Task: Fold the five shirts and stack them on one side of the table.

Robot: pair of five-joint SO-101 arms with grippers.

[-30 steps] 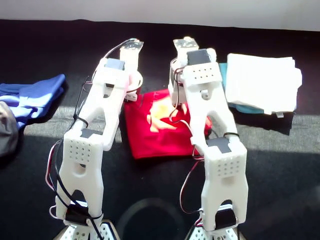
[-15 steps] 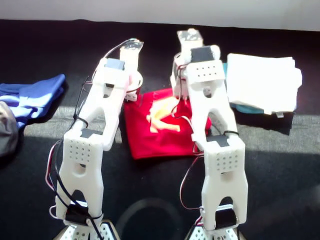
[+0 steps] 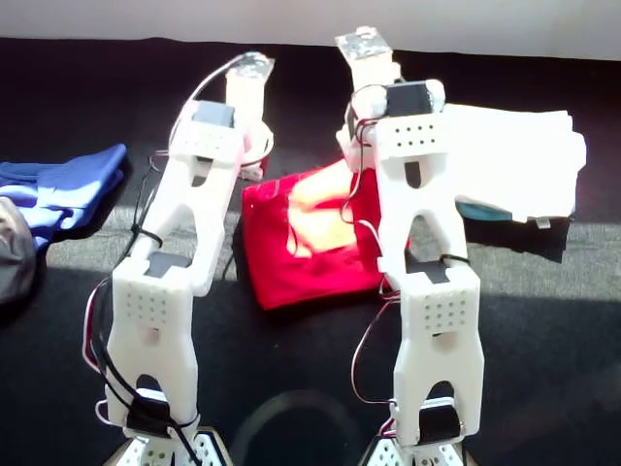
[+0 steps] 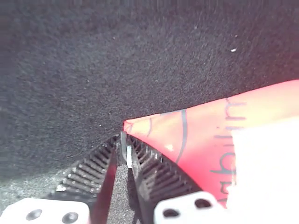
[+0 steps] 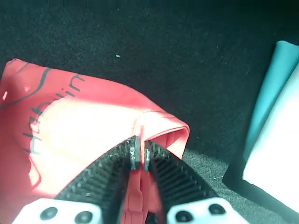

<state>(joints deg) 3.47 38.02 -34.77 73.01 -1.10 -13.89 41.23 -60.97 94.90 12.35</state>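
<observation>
A red shirt [image 3: 310, 254] with dark lettering lies in the middle of the black table, its far edge raised. In the left wrist view my left gripper [image 4: 125, 148] is shut on one far corner of the red shirt [image 4: 196, 135]. In the right wrist view my right gripper [image 5: 139, 156] is shut on a folded edge of the red shirt [image 5: 84, 126]. In the high view both arms stretch over the shirt and hide the gripped corners. A folded white shirt [image 3: 514, 155] lies on a teal shirt [image 3: 480, 210] at the right.
A crumpled blue shirt [image 3: 58, 189] lies at the left, and a grey one [image 3: 15, 252] sits at the left edge. The teal shirt [image 5: 271, 84] and white shirt [image 5: 280, 154] are close beside my right gripper. A pale wall borders the table's far side.
Both arms have risen and stretched toward the far side. The red shirt's far edge has lifted with them, and the patch of sunlight on it has changed shape.
</observation>
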